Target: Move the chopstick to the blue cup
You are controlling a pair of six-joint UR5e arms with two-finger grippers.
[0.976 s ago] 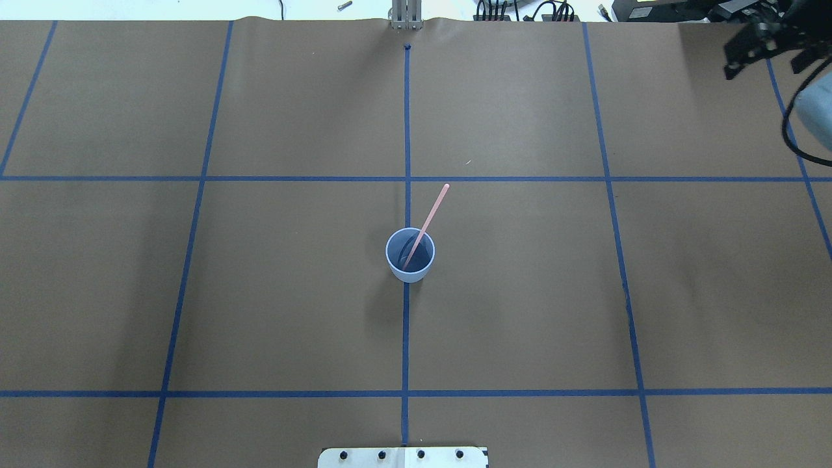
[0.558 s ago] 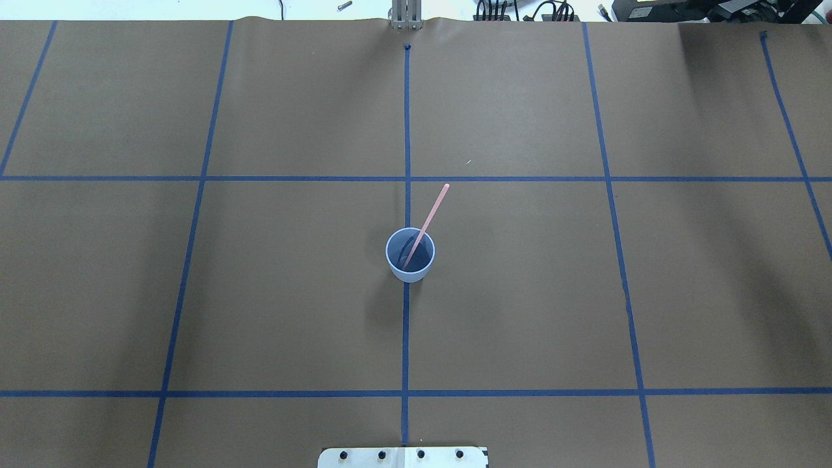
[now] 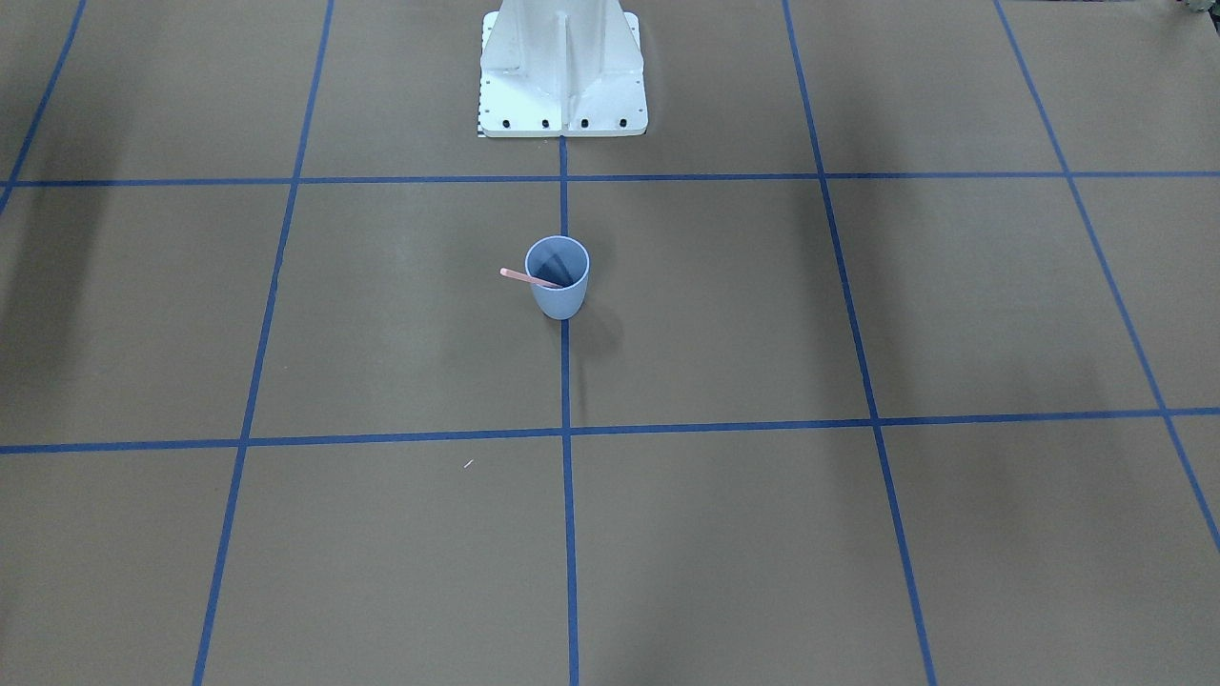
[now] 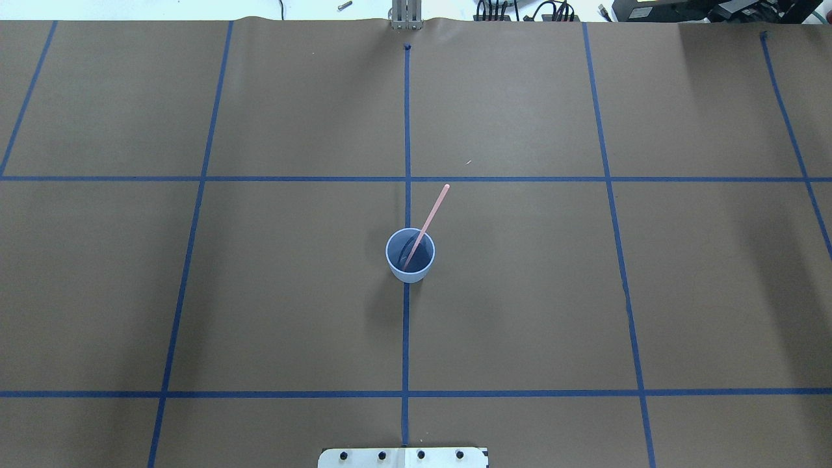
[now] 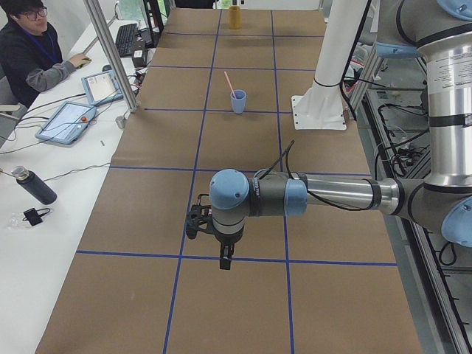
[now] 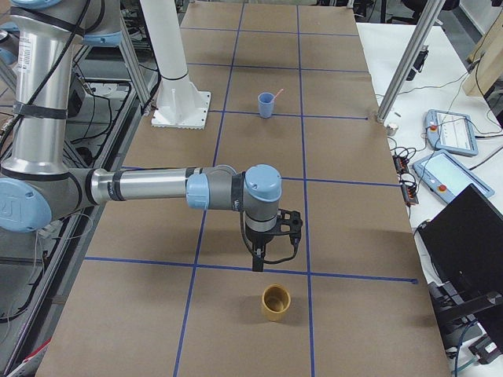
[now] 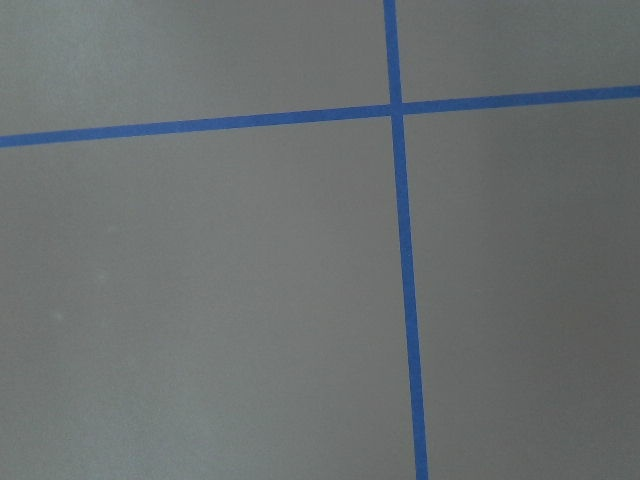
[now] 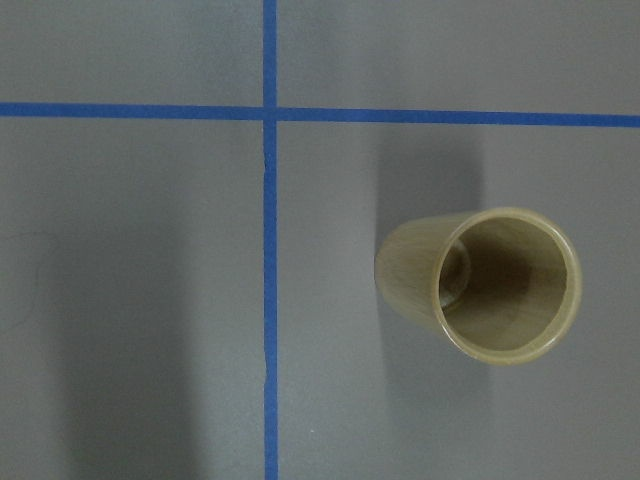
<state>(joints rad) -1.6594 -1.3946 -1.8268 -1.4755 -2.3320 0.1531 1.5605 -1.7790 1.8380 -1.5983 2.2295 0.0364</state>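
Chopstick (image 4: 434, 207): is leaning tilted inside the blue cup (image 4: 410, 276), which is standing upright at mid-table (image 4: 520, 292). Left gripper (image 5: 223, 262) and right gripper (image 6: 256, 265): are hanging well apart from it, toward opposite ends. Whether their fingers are spread or closed cannot be told.

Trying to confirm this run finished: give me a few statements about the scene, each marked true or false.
1. The chopstick stands in the blue cup, leaning on its rim. True.
2. The blue cup lies on its side. False: it stands upright.
3. A tan cup stands on the table near the right arm. True.
4. The tan cup holds a second chopstick. False: no stick shows in it.
5. Jaws grip the chopstick. False: only the cup touches it; the right arm and the left arm are far away.
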